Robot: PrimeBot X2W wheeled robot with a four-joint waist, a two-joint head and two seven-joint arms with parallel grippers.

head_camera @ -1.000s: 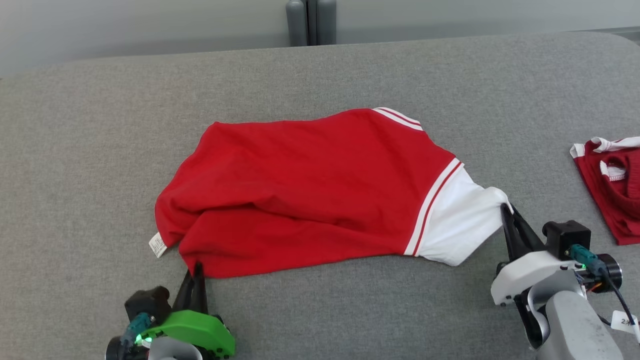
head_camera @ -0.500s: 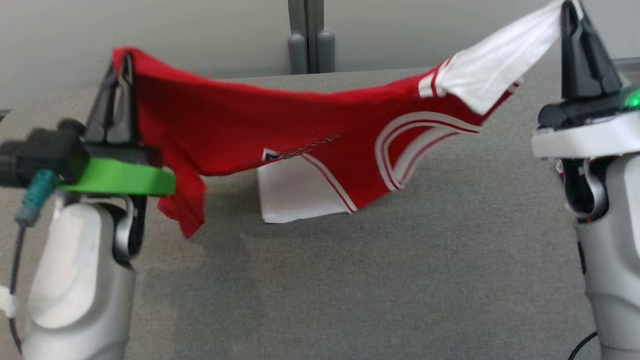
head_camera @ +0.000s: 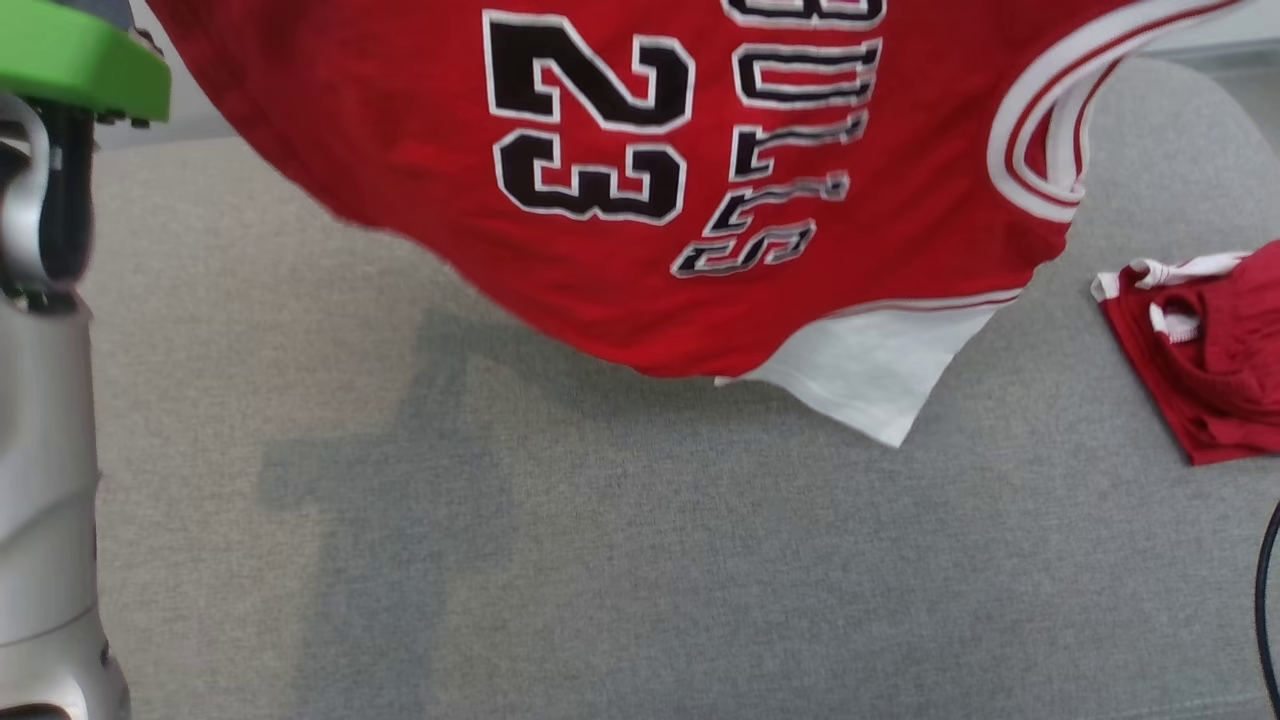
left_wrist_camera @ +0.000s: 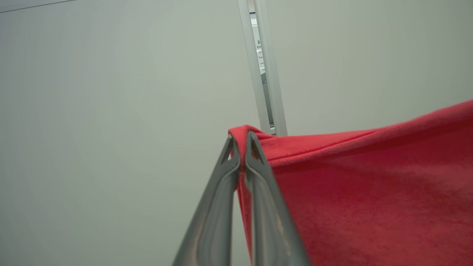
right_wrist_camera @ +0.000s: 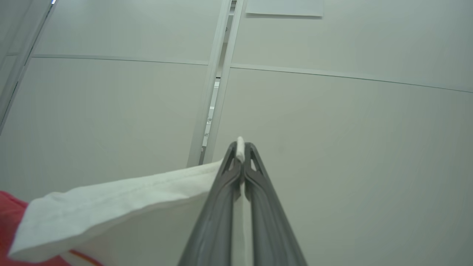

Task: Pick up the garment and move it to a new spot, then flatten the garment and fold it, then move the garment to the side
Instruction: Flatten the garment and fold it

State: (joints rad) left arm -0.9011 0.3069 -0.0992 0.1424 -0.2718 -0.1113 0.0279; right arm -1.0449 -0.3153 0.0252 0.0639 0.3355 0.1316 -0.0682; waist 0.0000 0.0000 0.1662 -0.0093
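L gripper [left_wrist_camera: 240, 143] was pinched tight on a red hem corner of the jersey [head_camera: 400, 150]; R gripper [right_wrist_camera: 240, 147] likewise on a white sleeve edge. The jersey hung spread btwn them above the table [head_camera: 600, 560], "23" facing the head cam. It looked light and limp, sagging mid-span; corner grips probably suit spreading it flat.

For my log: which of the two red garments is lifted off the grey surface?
The jersey numbered 23, held up by the left gripper and right gripper; the other red garment lies folded on the surface.
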